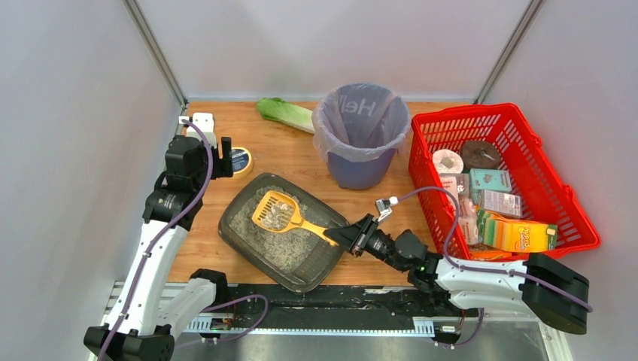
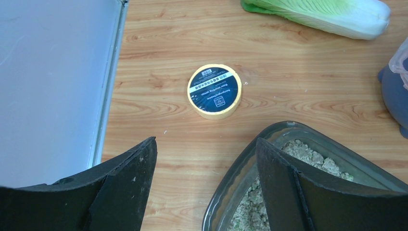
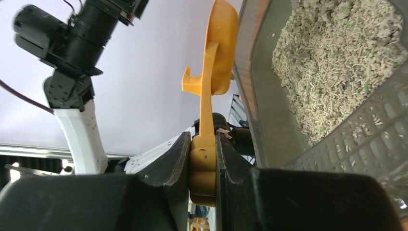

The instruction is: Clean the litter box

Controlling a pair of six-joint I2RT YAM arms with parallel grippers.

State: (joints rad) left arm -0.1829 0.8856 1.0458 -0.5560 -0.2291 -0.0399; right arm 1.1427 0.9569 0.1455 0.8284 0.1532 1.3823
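Scooping: right claw [image 3: 202,144] clenched on yellow litter scoop [image 1: 277,211] handle, loaded head over litter box [image 1: 301,283], desk [image 1: 293,162] centre-left. Left claw [image 2: 206,154] released, hovering at box's far-left corner. Purple-lined bin [image 1: 361,162] looks empty; judged early, dumping and more passes left.

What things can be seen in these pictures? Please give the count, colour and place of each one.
table: one, light wood, under everything
litter box: one, dark grey, near middle of the table
litter: many grains, grey-beige, in the litter box
scoop: one, yellow, over the litter box
bin: one, blue-purple with a clear bag, behind the litter box
basket: one, red mesh, right side of the table
packages: several, mixed colours, in the basket
cabbage: one, green and white, far edge, left of the bin
tape roll: one, yellow with a dark label, left of the litter box
left gripper: one, black, open, above the table near the tape roll
right gripper: one, black, shut on the scoop handle
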